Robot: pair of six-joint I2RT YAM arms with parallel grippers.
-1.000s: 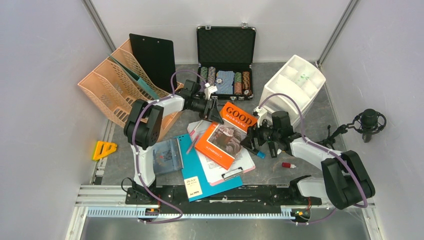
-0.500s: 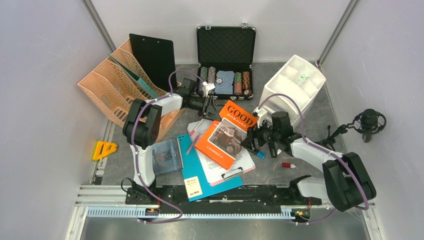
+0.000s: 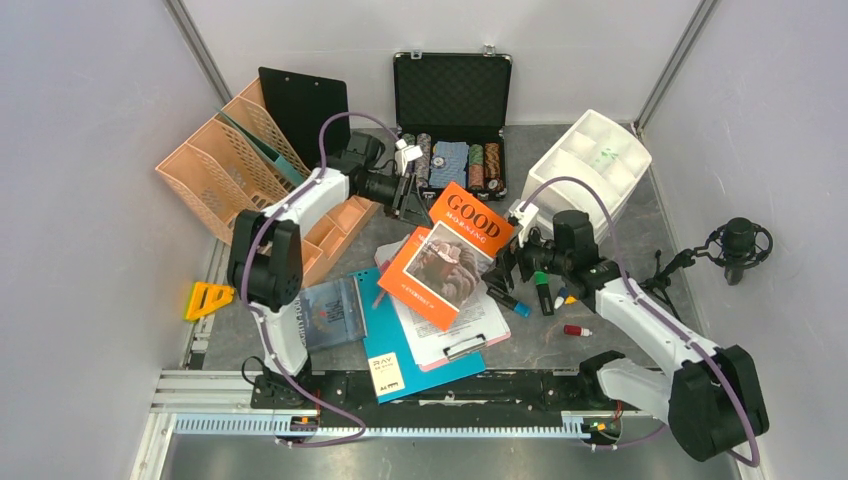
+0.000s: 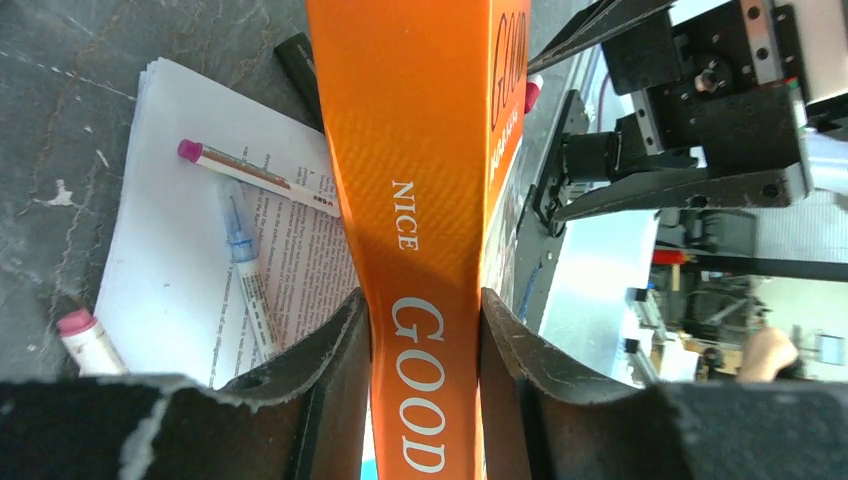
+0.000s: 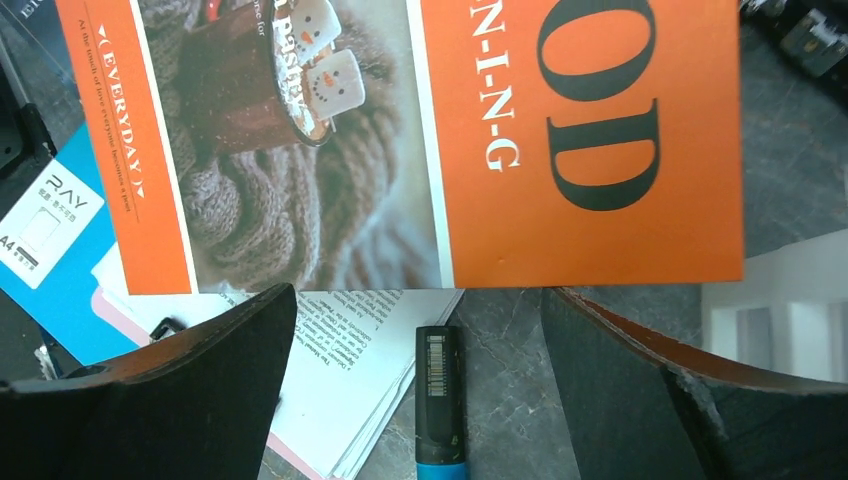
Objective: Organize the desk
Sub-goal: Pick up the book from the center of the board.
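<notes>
Top external view first: nearest us, the aluminium rail (image 3: 400,425) edges the desk (image 3: 545,350), a dark mottled tabletop that fills the floor between the pale walls. Just beyond the rail a blue A4 folder (image 3: 385,345) and a clipboard of printed sheets (image 3: 460,335) lie overlapping.

Over those sheets we see the orange book (image 3: 450,255), cover up. The right gripper (image 5: 418,300) hovers just beside the book's right edge, above a black marker with a blue end (image 5: 438,400). Its jaws are spread wide and nothing is between them.

Farther in, the left gripper (image 4: 425,300) is clamped on the book's far end. In its wrist view both fingers (image 4: 335,350) press against the orange spine. Whether the book's near corner rests on the sheets, we cannot tell.

Behind the left arm stands a peach file rack (image 3: 215,175) with a black clipboard (image 3: 305,110) leaning in it. An open black case of poker chips (image 3: 452,90) sits at the back wall. A white compartment organizer (image 3: 590,160) stands at the far right.
</notes>
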